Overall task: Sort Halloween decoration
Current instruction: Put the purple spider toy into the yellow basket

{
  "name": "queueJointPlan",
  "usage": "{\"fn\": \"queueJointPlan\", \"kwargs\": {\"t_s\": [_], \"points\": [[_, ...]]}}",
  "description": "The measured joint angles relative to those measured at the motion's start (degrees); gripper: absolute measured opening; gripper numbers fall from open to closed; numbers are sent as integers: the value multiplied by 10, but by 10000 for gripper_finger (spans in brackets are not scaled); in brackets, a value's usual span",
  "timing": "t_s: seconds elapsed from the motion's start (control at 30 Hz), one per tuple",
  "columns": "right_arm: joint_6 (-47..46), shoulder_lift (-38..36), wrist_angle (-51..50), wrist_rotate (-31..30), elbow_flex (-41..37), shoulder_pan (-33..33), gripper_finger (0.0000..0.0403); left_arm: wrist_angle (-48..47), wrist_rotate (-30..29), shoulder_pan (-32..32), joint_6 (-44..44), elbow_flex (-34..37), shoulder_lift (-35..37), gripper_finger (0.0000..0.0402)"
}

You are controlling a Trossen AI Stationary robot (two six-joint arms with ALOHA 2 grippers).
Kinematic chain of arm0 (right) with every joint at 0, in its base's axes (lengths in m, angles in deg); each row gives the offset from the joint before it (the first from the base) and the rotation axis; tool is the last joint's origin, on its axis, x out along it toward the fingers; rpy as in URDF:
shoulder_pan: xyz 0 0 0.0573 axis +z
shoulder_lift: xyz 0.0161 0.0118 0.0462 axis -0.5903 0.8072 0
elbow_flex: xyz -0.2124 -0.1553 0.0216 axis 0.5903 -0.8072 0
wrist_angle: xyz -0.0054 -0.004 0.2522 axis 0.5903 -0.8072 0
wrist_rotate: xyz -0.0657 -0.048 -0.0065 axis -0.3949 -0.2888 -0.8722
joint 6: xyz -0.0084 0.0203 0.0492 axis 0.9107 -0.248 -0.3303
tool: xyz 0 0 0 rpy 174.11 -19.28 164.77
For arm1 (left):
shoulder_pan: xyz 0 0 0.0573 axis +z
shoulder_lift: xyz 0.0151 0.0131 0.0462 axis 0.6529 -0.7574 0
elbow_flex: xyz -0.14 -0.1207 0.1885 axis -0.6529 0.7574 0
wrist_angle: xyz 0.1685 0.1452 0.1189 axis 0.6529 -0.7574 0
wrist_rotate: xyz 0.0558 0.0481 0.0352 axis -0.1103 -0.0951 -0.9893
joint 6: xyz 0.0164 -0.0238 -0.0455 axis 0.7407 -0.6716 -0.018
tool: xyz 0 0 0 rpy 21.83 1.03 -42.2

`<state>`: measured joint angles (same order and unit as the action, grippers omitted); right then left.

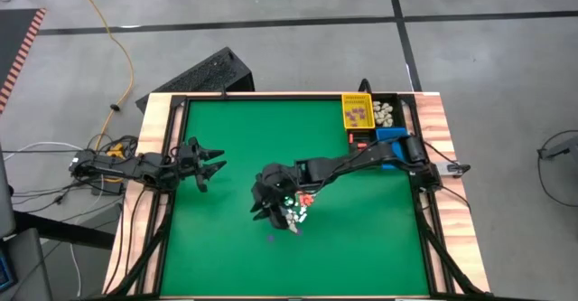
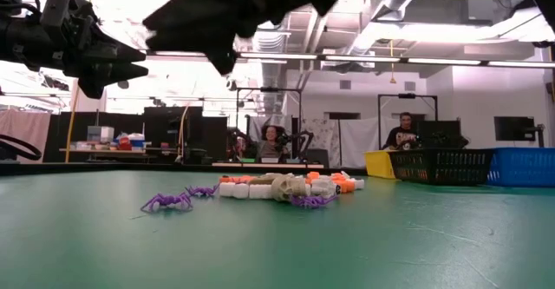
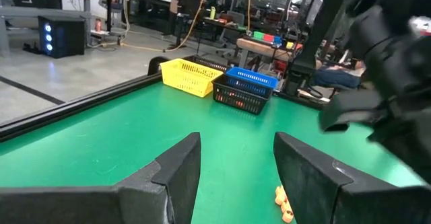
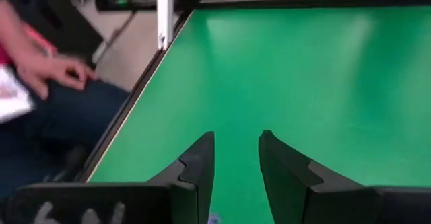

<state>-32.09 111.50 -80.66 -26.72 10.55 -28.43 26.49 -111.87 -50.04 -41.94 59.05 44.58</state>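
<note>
Near the centre of a green table (image 1: 361, 247), slightly toward five o'clock, lies a small heap of Halloween decoration (image 2: 277, 187): tiny trinkets, each far smaller than a robot finger, in cream-white, orange-red and purple. From table height the heap shows as a low, loose row of white blocky bits and orange bits, with one pale rounded piece in the middle and thin purple spider-like pieces with splayed legs off the left end and in front of the middle; one purple piece (image 2: 166, 202) lies a little apart from the rest. From above, one more purple speck (image 1: 270, 239) sits alone at about seven o'clock from the heap. The right gripper (image 1: 271, 212) hangs over the table right beside the heap, on its nine o'clock side; its two dark fingers (image 4: 195, 173) stand partly open with a narrow gap, and nothing can be seen between them. The left gripper (image 1: 215, 167) hovers at the table's nine o'clock side, well apart from the heap, its fingers (image 3: 178, 173) partly open and holding nothing. At the table's one o'clock corner stand three plastic bins together: a yellow bin (image 1: 357, 111) with purple pieces inside, a black bin (image 1: 386, 113) with cream-white pieces beside it, and a blue bin (image 1: 388, 136) just below them. A person's hand (image 4: 57, 69) shows beyond the table edge.
</note>
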Motion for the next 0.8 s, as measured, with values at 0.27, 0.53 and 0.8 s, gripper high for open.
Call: {"fn": "queueJointPlan", "kwargs": {"t_s": [0.27,0.53,0.8], "points": [[135,0,-202,-23,163,21,136,0,0,0,0,0,0,178],[250,-1,-344,-94,304,18,136,0,0,0,0,0,0,178],[262,1,-384,-121,324,1,136,0,0,0,0,0,0,178]]}}
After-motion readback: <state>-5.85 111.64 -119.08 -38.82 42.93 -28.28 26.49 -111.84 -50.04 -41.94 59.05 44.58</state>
